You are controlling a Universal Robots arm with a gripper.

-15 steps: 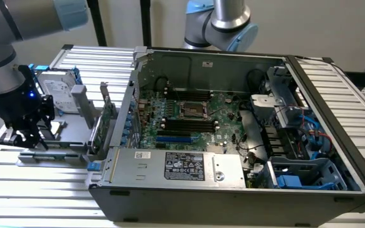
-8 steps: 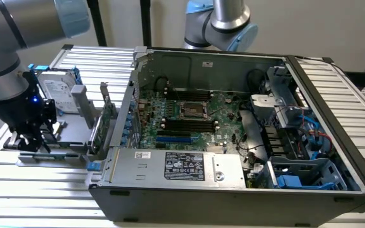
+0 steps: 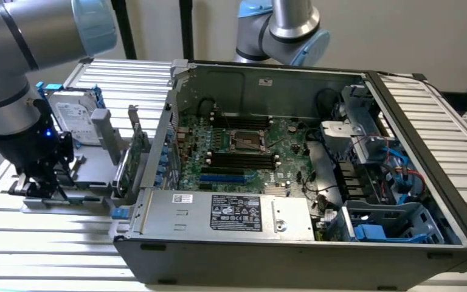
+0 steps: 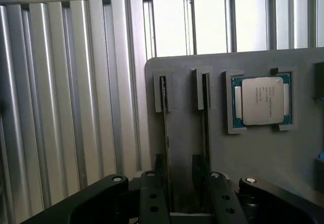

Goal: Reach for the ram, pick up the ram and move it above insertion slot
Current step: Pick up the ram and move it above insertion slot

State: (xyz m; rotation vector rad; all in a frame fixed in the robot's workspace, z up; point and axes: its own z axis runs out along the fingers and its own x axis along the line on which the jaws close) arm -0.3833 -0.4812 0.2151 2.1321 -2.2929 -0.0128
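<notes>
Hand (image 4: 185, 203): part open, empty, low over the gray holder (image 4: 263, 163).
Ram (image 4: 165, 133): edge-up in a holder slot, not yet gripped.
Handling: likely light, stiff, fragile; pinch the flat faces mid-length.

**Exterior view.** A raised camera, set well back, looks obliquely down on the whole open computer case (image 3: 298, 258) and the slatted bench (image 3: 47, 243) around it. At the exterior view's left it takes in the robot arm (image 3: 14, 73) standing over a grey parts holder (image 3: 95, 173).

**Wrist view.** The camera rides on the arm and looks steeply down past the gripper (image 4: 185, 201). It sits close to the parts holder (image 4: 263, 163), with bench (image 4: 61, 107) slats beyond.

**Shared ground.** Both views show the parts holder and the bench slats beside it.
</notes>
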